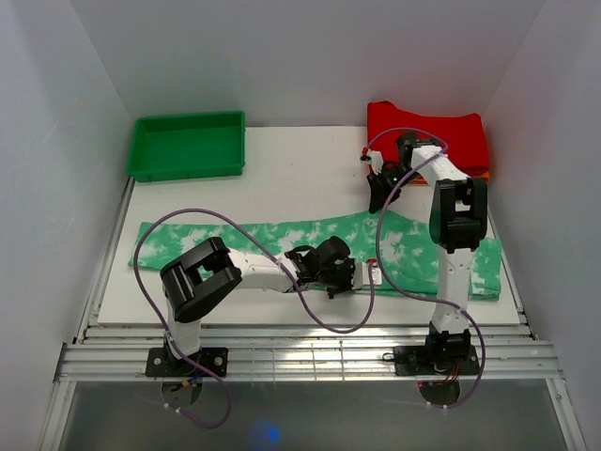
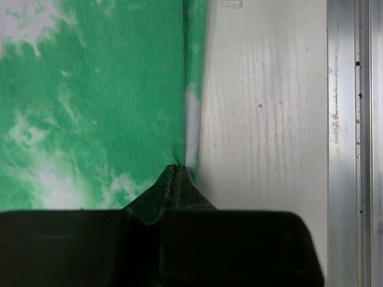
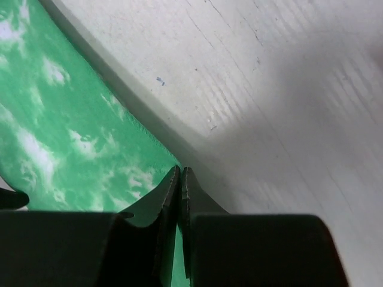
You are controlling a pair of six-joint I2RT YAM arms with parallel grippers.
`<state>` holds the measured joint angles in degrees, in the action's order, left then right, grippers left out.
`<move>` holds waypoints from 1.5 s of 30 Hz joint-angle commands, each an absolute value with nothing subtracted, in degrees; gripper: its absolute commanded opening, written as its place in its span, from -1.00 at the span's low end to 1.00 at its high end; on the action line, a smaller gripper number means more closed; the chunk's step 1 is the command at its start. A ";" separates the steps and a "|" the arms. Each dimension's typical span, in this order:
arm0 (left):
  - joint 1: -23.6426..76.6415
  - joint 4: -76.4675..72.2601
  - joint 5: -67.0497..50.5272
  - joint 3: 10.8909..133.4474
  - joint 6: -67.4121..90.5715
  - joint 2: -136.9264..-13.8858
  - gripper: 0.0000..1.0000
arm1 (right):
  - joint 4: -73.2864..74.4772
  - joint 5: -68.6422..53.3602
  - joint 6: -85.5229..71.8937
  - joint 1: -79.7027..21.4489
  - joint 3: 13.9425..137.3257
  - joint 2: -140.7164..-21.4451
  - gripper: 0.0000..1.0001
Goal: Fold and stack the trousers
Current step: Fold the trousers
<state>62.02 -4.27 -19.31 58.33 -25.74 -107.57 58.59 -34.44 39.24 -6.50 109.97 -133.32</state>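
Okay, seeing trousers spread flat left-to-right along the near part of table, one end toward the left edge, the other past the right arm. Reading left gripper as clenched on the near hem around mid-length, and right gripper as pinched on the far hem roughly opposite, with green cloth between its tips in the wrist view. Probably prep for a fold across the length. Lift both hems together and level, hold cloth taut between grips, line up edges before letting go. Watch for slip from such thin pinches. Steer clear of red garment and green tray.
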 commanded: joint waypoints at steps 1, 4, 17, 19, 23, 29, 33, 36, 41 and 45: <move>65.91 4.31 -21.18 52.92 -22.24 -108.46 -1.00 | 38.11 -31.12 35.61 -6.06 104.08 -120.00 -0.85; 66.62 3.96 -21.18 51.42 -20.75 -108.19 -1.00 | 33.24 -30.15 34.89 -6.15 101.08 -116.64 -0.85; 67.24 6.06 -22.59 53.79 -19.07 -109.42 -1.00 | 51.77 -26.03 45.17 -7.39 107.14 -121.56 0.69; 67.32 6.15 -22.67 53.96 -18.81 -108.99 -1.00 | 51.77 -25.14 46.32 -5.81 106.35 -120.16 0.52; 67.24 8.42 -21.98 55.28 -17.06 -109.42 -1.00 | 54.39 -24.01 47.81 -3.34 105.21 -117.60 -0.26; 64.43 10.28 -21.36 58.27 -8.80 -107.93 -0.67 | 57.42 -14.71 52.38 -1.50 88.27 -112.86 -0.50; 58.11 13.09 -25.39 60.46 -2.30 -104.07 -0.25 | 52.30 -7.48 54.40 4.55 78.06 -110.91 -0.49; 51.17 15.64 -28.12 61.09 -0.62 -98.02 -0.02 | 51.07 -4.14 54.40 9.03 75.85 -111.45 -0.49; 39.22 21.50 -26.11 58.89 1.31 -85.45 0.15 | 50.80 -5.70 54.06 11.16 75.23 -109.08 -0.39; 27.89 28.03 -24.70 55.57 2.02 -84.38 0.14 | 50.98 -7.91 51.42 9.85 78.03 -109.33 -0.28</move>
